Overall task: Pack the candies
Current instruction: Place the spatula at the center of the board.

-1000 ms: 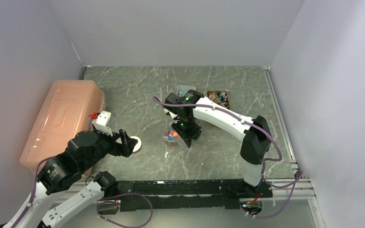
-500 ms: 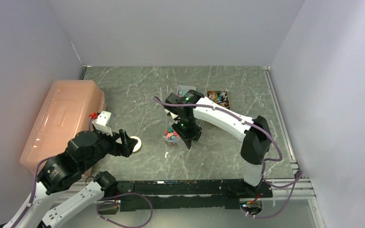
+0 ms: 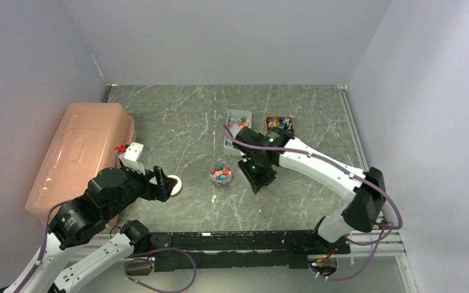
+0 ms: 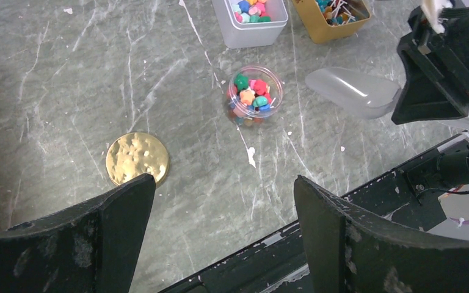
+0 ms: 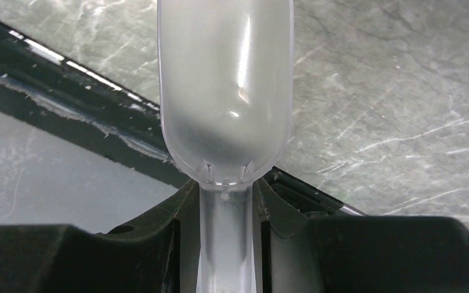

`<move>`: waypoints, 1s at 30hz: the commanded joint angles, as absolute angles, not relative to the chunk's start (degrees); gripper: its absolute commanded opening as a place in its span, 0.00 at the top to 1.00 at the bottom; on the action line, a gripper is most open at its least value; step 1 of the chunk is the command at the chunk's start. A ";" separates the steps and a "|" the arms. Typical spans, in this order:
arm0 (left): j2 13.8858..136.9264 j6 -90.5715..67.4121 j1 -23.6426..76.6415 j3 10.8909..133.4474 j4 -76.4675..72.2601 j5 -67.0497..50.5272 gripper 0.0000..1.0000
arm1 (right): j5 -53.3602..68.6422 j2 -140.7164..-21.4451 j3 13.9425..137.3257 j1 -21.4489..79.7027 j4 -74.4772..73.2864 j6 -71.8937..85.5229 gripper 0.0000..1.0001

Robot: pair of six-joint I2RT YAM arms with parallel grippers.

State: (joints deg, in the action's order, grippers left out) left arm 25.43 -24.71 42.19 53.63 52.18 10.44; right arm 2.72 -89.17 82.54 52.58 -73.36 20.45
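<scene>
Top external: grey marbled table [image 3: 177, 116], candies [image 3: 221, 173], pale walls [image 3: 220, 36].

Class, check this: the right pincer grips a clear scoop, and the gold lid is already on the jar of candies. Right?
Not quite. The gold lid lies flat on the table, apart from the open jar of candies, as the left wrist view shows. The right pincer does grip the clear scoop.

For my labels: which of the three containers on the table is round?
The small clear jar of candies, standing apart; the white bin and the yellow bin beyond it are rectangular.
</scene>
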 commanded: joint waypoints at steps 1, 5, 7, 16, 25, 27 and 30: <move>26.99 -24.64 42.45 54.31 51.42 10.53 0.11 | -4.73 -82.92 77.01 51.97 -66.52 24.72 1.00; 27.93 -24.10 42.45 54.31 50.95 9.25 0.11 | -11.73 -78.16 72.65 51.74 -62.18 27.66 1.00; 28.31 -23.67 42.43 54.15 50.34 7.94 0.11 | -15.55 -75.56 69.85 51.49 -59.69 29.18 1.00; 28.75 -23.71 42.45 54.23 50.43 8.08 0.12 | -33.62 -69.04 62.23 45.86 -54.10 33.68 1.00; 29.00 -23.69 42.45 54.23 50.45 8.07 0.12 | -36.85 -63.50 51.54 31.57 -39.41 34.95 1.00; 28.86 -23.73 42.40 54.26 50.53 8.24 0.12 | -37.41 -63.20 49.56 29.88 -36.73 35.31 1.00; 28.49 -23.89 42.46 54.23 50.77 8.60 0.12 | -37.10 -63.72 47.08 26.85 -33.29 35.18 1.00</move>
State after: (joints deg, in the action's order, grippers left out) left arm 28.51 -24.23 42.19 53.63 51.92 8.43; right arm -34.68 -64.27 49.10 29.61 -42.26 33.78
